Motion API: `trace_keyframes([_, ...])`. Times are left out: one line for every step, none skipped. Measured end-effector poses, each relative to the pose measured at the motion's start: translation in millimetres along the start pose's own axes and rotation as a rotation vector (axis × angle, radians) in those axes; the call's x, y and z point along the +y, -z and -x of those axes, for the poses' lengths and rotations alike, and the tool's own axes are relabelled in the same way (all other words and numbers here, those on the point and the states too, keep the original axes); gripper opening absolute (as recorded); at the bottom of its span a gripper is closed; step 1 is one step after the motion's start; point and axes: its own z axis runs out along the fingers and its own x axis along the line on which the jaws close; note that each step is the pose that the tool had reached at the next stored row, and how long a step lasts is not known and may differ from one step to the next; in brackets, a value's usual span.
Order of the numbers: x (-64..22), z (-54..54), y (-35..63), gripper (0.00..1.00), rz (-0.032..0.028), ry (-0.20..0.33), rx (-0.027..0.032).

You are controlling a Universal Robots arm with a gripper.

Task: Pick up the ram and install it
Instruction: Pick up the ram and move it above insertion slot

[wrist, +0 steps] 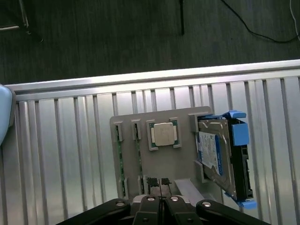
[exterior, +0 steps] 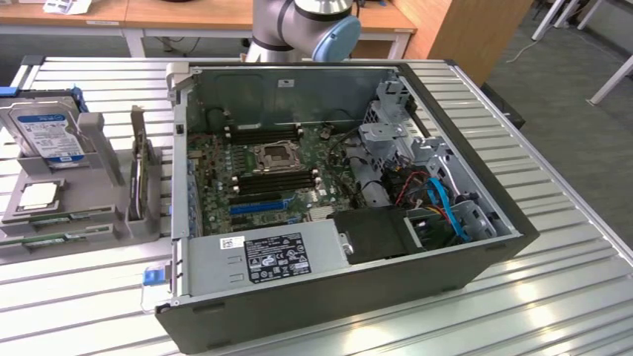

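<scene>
- gripper [wrist: 159, 183] is slightly open, fingertips close together with nothing between them; it hangs above the grey holder [wrist: 180, 164].
- the ram [wrist: 139, 157] stands on edge in a narrow slot of that holder. a second green stick is just beside it, then the processor chip [wrist: 164, 134], then the hard drive [wrist: 214, 157].
- the holder lies on the slatted table [exterior: 554, 245], at the exterior view's left of the open computer case [exterior: 475, 274].
- handling, judged: light, thin, stiff but brittle; chips and contacts are fragile.
- best hold looks like a pinch across the flat faces at mid-length of the exposed top edge. little of it stands proud, so a shallow grip could slip or tilt.
</scene>
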Motion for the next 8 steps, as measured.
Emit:
trace_keyframes([0.0, 0.0, 0.0, 0.10, 0.0003, 0.010, 0.0005])
trace_keyframes([0.0, 0.0, 0.0, 0.10, 0.0005, 0.020, 0.0009])
trace_keyframes([0.0, 0.0, 0.0, 0.10, 0.0007, 0.029, 0.0012])
trace_keyframes([0.0, 0.0, 0.0, 0.10, 0.0009, 0.038, 0.0016])
trace_keyframes([0.0, 0.0, 0.0, 0.10, 0.0011, 0.047, 0.0020])
trace_keyframes([0.0, 0.0, 0.0, 0.10, 0.0013, 0.056, 0.0024])
trace_keyframes([0.0, 0.0, 0.0, 0.10, 0.0015, 0.065, 0.0027])
trace_keyframes([0.0, 0.0, 0.0, 0.10, 0.0018, 0.075, 0.0032])
